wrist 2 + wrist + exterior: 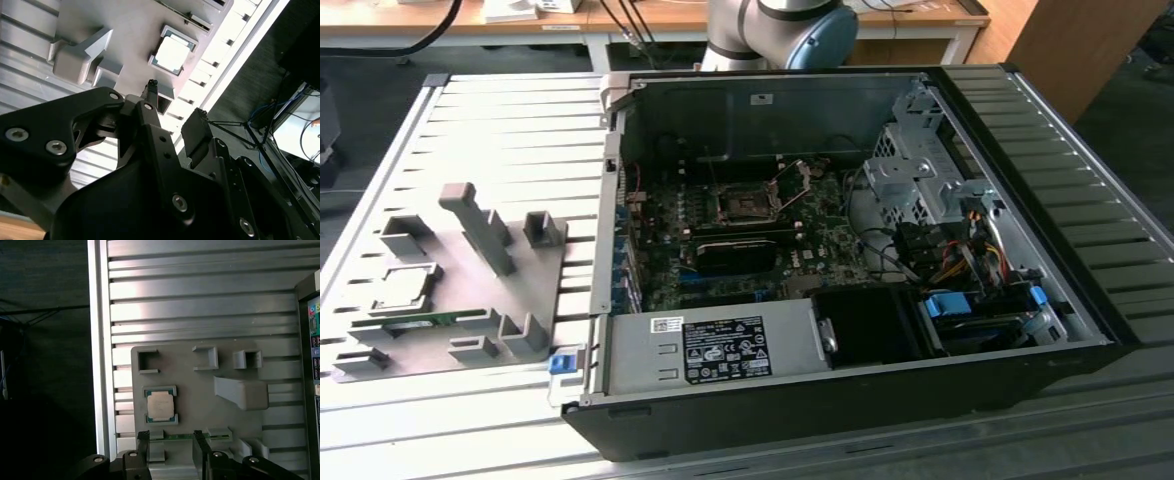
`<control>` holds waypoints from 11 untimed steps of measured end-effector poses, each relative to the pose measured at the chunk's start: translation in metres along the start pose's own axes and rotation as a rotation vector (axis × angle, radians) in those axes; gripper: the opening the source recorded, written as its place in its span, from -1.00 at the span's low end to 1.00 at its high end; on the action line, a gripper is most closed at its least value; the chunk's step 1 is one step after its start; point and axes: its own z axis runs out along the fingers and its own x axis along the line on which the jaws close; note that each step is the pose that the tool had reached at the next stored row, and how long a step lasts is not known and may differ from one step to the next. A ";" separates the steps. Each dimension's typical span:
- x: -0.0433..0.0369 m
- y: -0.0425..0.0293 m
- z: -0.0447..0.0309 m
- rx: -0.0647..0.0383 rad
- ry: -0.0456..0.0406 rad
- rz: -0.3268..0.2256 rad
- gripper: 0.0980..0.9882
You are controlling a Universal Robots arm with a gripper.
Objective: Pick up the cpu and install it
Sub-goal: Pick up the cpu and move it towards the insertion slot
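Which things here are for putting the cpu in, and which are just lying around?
For the job:
cpu
gripper, open, near the cpu
socket inside the case

Just lying about:
memory stick
grey blocks
power supply

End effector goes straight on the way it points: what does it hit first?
Probably the cpu on the grey fixture plate; in the first wrist view it lies just beyond the fingertips of the open end effector. The green memory stick sits just off that line. Depth unclear.
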 end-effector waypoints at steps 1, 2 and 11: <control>0.0000 -0.0001 0.0013 0.000 0.0001 0.000 -0.30; -0.0001 -0.0001 0.0020 0.000 0.0001 0.000 -0.16; -0.0002 -0.0003 0.0083 0.000 0.0002 0.000 -0.16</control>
